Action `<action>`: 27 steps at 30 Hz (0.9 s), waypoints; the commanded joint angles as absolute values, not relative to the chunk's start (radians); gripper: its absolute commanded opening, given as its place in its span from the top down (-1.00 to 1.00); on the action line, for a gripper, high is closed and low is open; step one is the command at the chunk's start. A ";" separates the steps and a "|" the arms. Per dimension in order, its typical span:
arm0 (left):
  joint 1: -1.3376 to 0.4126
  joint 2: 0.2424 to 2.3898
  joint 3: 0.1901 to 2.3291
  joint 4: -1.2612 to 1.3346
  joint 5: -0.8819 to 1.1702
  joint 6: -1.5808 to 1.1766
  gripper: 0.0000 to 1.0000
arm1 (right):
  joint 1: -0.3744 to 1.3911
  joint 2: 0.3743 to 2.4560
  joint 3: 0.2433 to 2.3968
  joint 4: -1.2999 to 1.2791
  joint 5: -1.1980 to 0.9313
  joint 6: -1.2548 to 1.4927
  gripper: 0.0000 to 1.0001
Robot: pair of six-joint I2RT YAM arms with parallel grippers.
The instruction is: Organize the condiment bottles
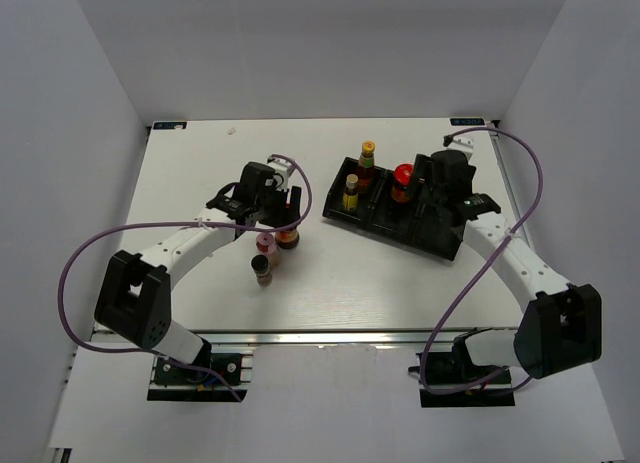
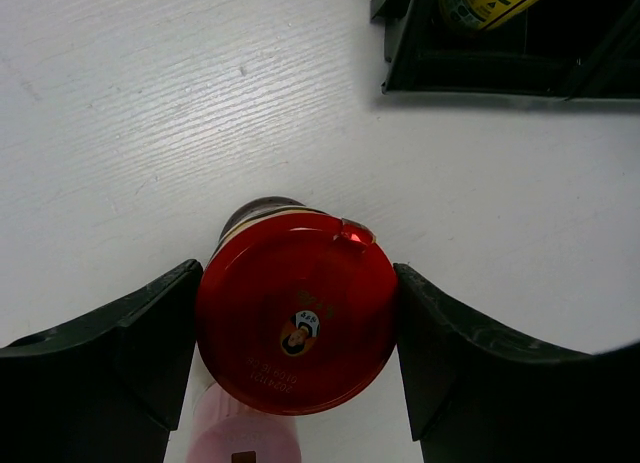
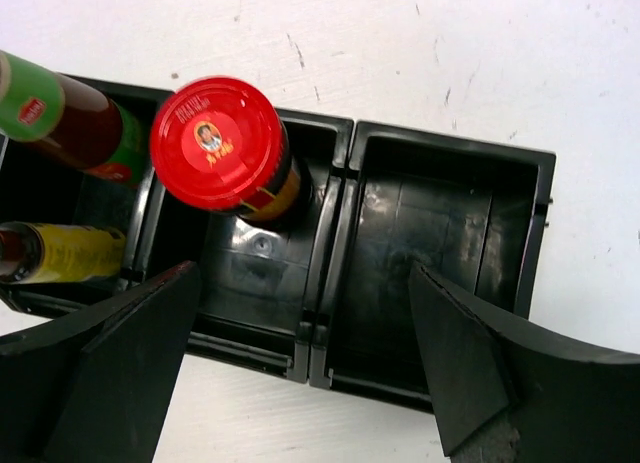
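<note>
A red-lidded dark jar [image 1: 288, 236] stands on the table, and my left gripper [image 1: 280, 215] is shut on it; both fingers [image 2: 130, 353] press the edges of its red lid [image 2: 297, 323]. A pink-capped bottle [image 1: 265, 245] stands right beside it, and a dark-capped tiny jar [image 1: 262, 271] is nearer the front. In the black tray [image 1: 442, 245] stand a yellow-capped bottle, a cream-capped bottle and a second red-lidded jar [image 1: 403, 179]. My right gripper [image 3: 310, 363] hangs open above the tray, between that jar's [image 3: 218, 143] compartment and an empty compartment [image 3: 440, 233].
The tray [image 2: 480, 68] lies slanted at the back right, its near corner just ahead of my left gripper. White walls close in the table on three sides. Purple cables loop off both arms.
</note>
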State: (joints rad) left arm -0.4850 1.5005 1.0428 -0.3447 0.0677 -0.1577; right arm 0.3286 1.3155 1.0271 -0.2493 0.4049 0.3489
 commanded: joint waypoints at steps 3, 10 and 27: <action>-0.522 1.468 1.088 -0.370 0.042 -0.144 0.12 | 0.327 1.275 0.974 -0.227 0.439 0.382 -0.79; -0.598 1.419 1.143 -0.362 0.086 -0.121 0.38 | 0.327 1.161 0.888 -0.224 0.500 0.449 -0.79; -0.802 1.691 1.574 -0.327 0.331 -0.024 0.48 | 0.319 0.824 0.661 -0.155 0.750 0.552 -0.79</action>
